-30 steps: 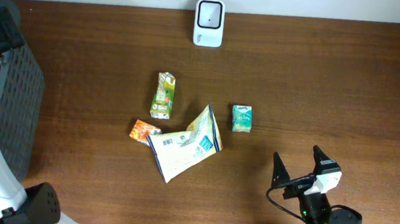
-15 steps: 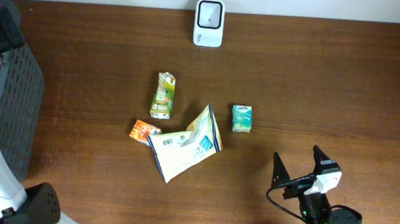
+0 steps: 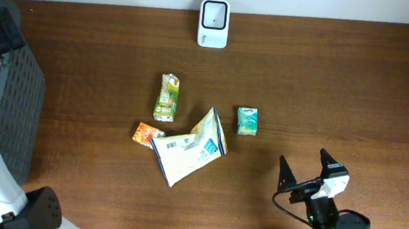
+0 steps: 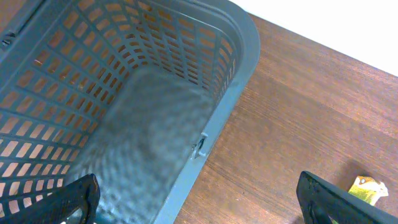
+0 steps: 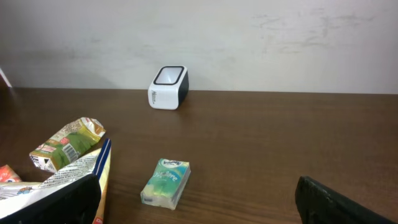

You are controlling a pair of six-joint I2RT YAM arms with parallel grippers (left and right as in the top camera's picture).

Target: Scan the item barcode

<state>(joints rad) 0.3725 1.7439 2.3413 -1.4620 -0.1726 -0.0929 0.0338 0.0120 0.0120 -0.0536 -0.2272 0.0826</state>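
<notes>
Nothing has moved over the last second, so the scan is not yet begun. Both arms sit parked: the left gripper [image 4: 199, 205] and right gripper [image 3: 303, 155] have their fingers spread wide, holding nothing.

The grey basket [image 4: 124, 93] fills the left wrist view, while overhead shows only its edge. Overhead and the right wrist view both show all the items mid-table:
- snack bag [image 3: 190, 151]
- green carton [image 3: 167, 97]
- tissue pack [image 3: 247, 121]
- orange packet [image 3: 146, 134]

The barcode scanner [image 3: 214, 24] stands at the far edge.

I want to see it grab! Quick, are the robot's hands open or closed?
Left gripper: open, holding nothing.
Right gripper: open, holding nothing.
</notes>
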